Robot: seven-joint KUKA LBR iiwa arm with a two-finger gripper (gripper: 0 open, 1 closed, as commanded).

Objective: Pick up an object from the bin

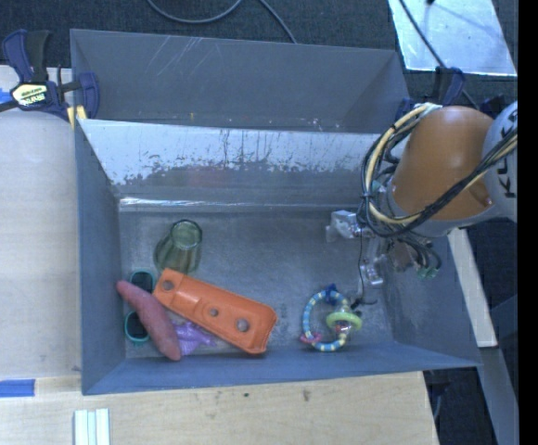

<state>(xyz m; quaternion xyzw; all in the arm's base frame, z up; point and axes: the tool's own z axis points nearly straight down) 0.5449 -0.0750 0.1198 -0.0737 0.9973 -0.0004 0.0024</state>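
Black letters stand on the robot's white arm link (505,207), cut off at the side and illegible; nothing else reads.

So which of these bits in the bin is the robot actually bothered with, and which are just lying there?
In the job:
robot arm
grey bin
probably the colourful ring toy, nearest the arm's end, at the bin's lower right

Just lying about, lower left:
green cup
orange holed tool
pink sausage-shaped thing
teal ring
purple piece
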